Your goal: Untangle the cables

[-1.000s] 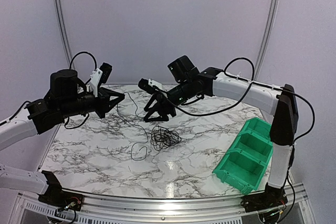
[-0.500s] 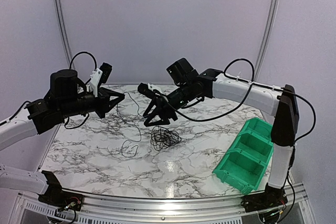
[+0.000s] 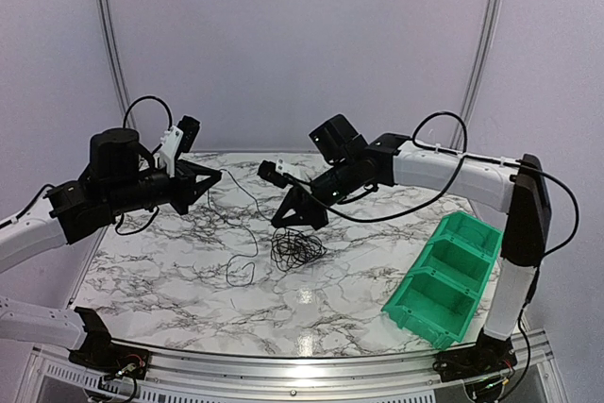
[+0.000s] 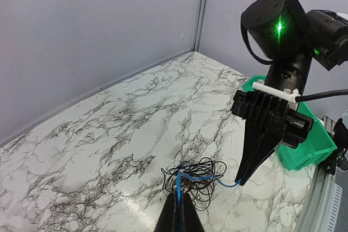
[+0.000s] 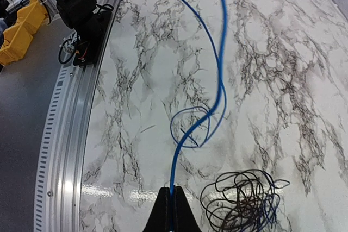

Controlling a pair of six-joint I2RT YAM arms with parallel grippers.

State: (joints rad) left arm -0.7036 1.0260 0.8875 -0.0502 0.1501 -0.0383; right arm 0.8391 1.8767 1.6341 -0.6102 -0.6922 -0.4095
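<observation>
The cables are a small loopy black tangle (image 3: 297, 248) lying mid-table, with one thin blue cable (image 4: 202, 177) leading out of it. My left gripper (image 3: 219, 175) is held above the left of the table and is shut on that blue cable (image 4: 178, 196). From there the strand runs across to my right gripper (image 4: 241, 180). Just above and left of the tangle, my right gripper (image 3: 277, 224) points down, shut on the blue cable (image 5: 173, 191). A slack loop (image 3: 241, 271) of it rests on the table left of the tangle (image 5: 242, 199).
A green three-compartment bin (image 3: 444, 280) sits at the table's right front. The metal rail (image 3: 302, 365) runs along the near edge. Yellow bins (image 5: 16, 36) stand off the table beyond the rail. Grey walls close off the back.
My right gripper has gone from open to shut on the blue cable and shifted a little right. The slack loop on the table has slid left and changed shape. The left arm held still.
</observation>
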